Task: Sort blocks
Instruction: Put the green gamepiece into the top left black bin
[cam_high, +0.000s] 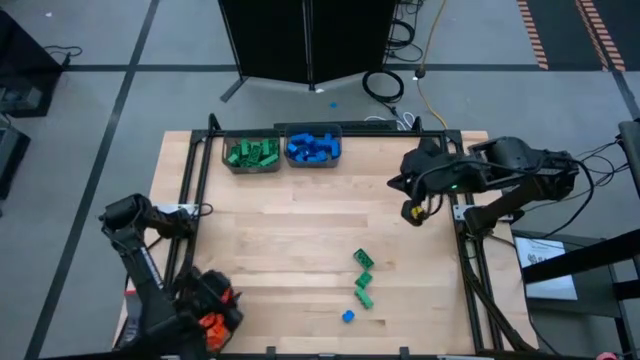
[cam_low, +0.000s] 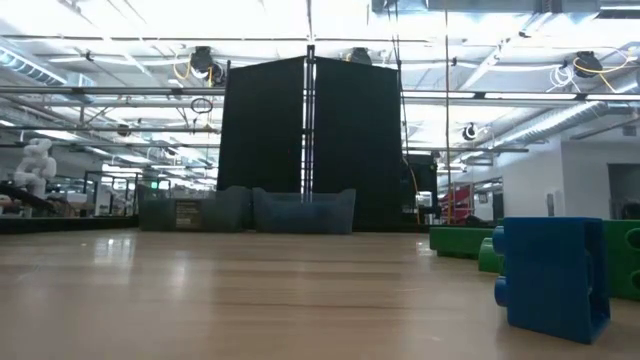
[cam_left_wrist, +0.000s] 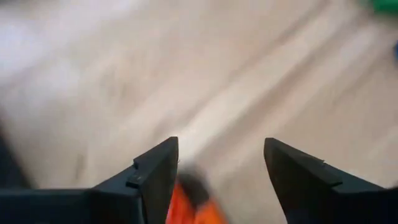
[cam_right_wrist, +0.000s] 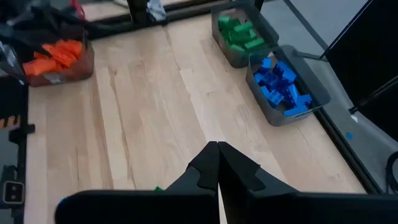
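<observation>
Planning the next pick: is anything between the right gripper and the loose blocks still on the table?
Nothing visible. Bare wood lies between the right gripper, jaws shut, and the loose green blocks and blue block. The green and blue bins sit at the far edge, off that path.

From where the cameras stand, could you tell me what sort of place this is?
Likely a robotics lab in an industrial hall: a wooden table between two arms, black partition panels behind it, and exposed ceiling ducts overhead.
</observation>
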